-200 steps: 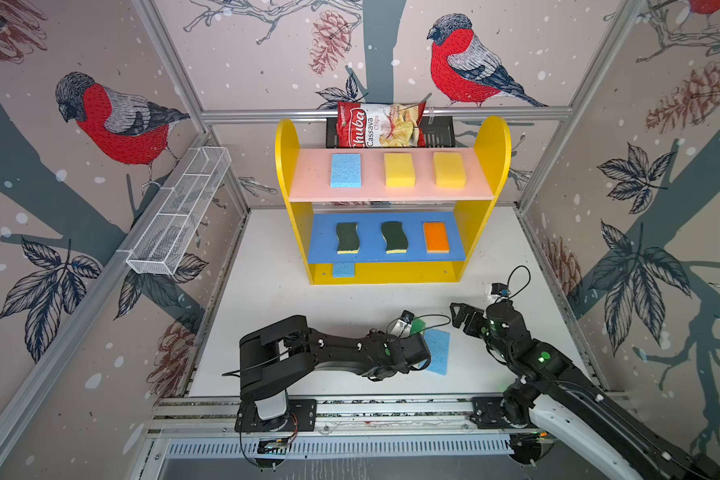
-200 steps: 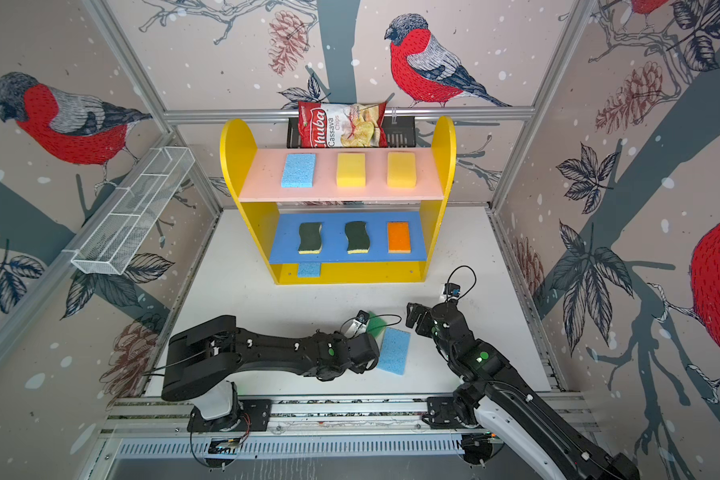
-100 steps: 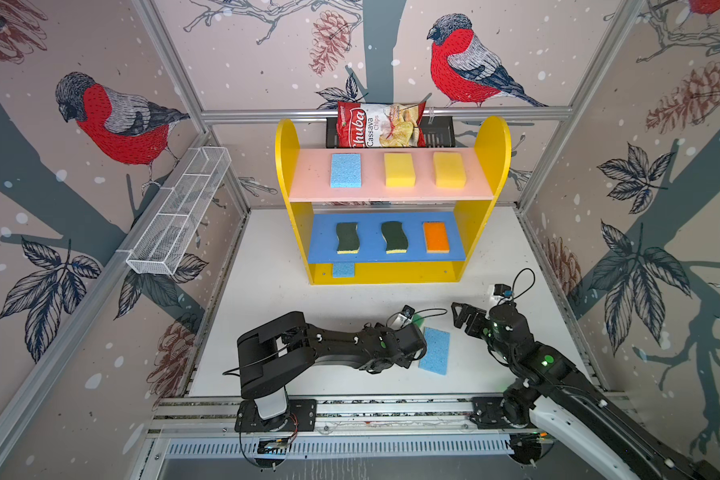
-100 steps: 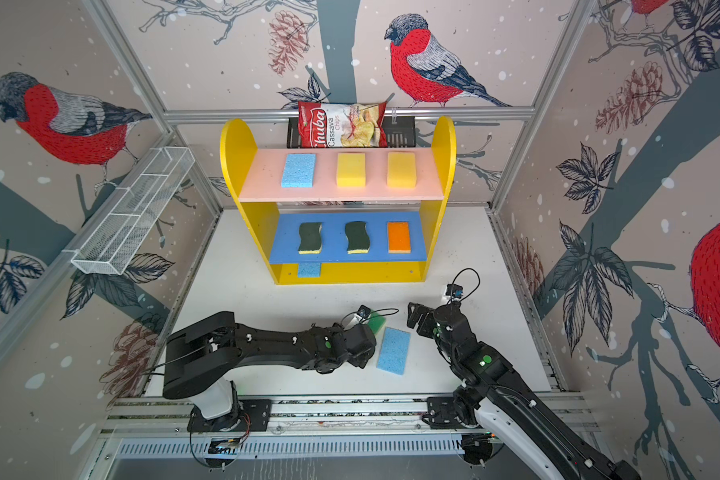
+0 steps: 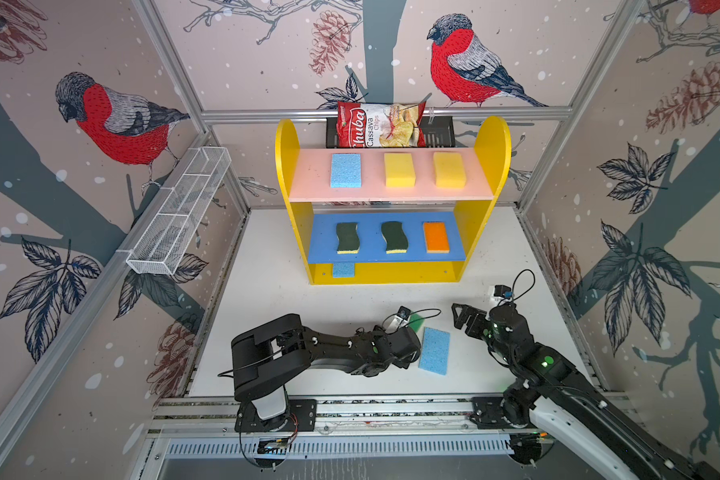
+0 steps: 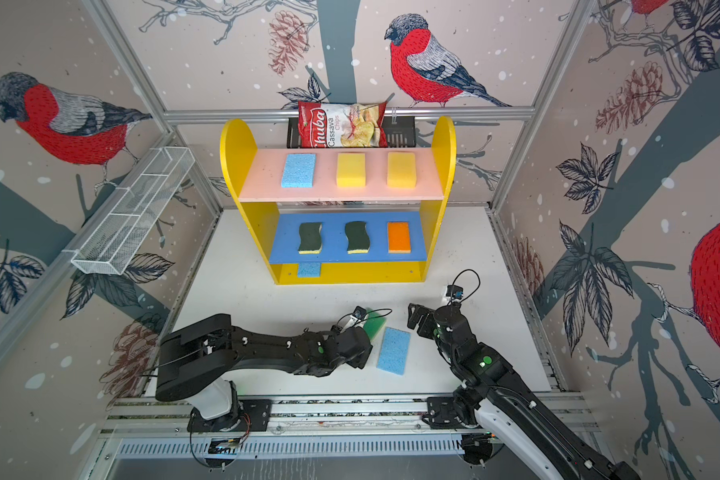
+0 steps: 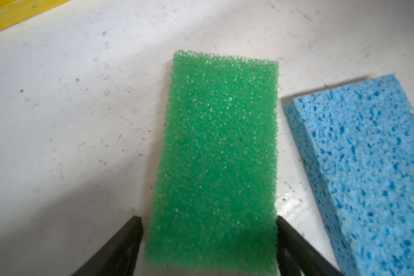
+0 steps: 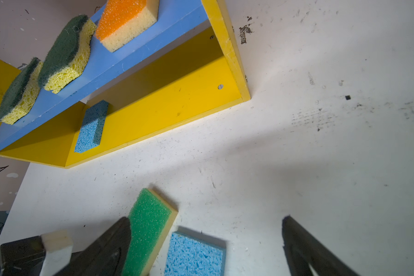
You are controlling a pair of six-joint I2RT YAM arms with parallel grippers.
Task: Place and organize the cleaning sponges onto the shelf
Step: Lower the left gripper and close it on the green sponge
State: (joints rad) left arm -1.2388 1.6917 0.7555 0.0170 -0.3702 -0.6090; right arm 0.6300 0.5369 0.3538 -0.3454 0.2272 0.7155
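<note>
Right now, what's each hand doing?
Left hand: open, fingers either side of the green sponge.
Right hand: open, empty.

Shelf was set at the rear of the tabletop. Upper sponges, three abreast, were ranged on the top board; middle sponges, three, on the middle board; lone sponge on the base, at left. Two loose sponges were laid side by side before the shelf.

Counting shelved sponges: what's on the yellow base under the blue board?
One light blue sponge, near the left end. From above the blue board hides most of the base; the right wrist view shows no other sponge.
</note>
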